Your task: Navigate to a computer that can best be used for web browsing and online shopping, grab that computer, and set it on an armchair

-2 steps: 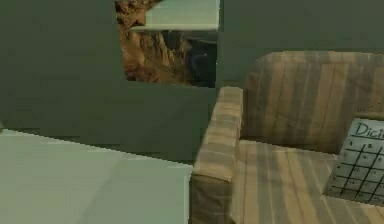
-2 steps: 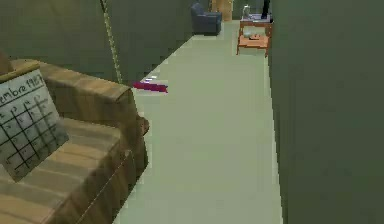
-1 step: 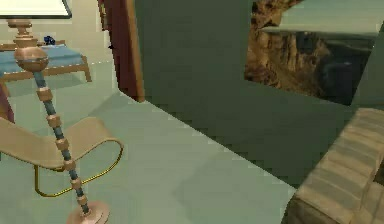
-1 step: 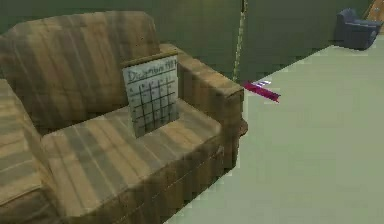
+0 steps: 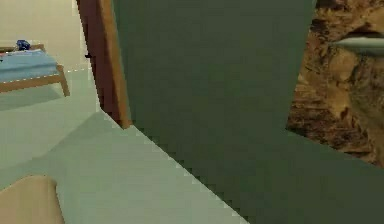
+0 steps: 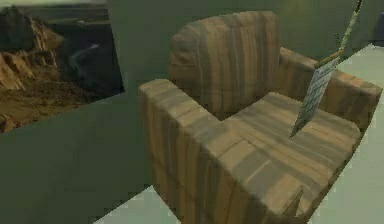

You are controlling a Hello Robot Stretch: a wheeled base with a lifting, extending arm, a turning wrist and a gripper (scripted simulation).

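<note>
the robot is right beside the armchair (image 6: 205,150), a big brown striped one, so the drive to it looks done. a thin pale flat thing (image 6: 318,92) leans over the seat, near the chair's arm on the arm side view's right, with a thin line going up from it to the top edge. i think it is the computer, seen almost from its edge, but it is too thin to be sure. i cannot tell if its low end touches the seat or hangs above it, so i cannot tell if the setting down is finished. i cannot tell how the jaws stand or if they hold anything. what may be left is to let the thing rest flat on the seat. room is tight: ahead, a dark green wall (image 5: 210,100) is very close, with a picture of rocks (image 5: 340,90) on it. a wooden door frame (image 5: 108,60) stands at the wall's end, and past it pale floor (image 5: 120,175) leads toward a bed (image 5: 30,70) well apart. that side looks like the open way out.
</note>
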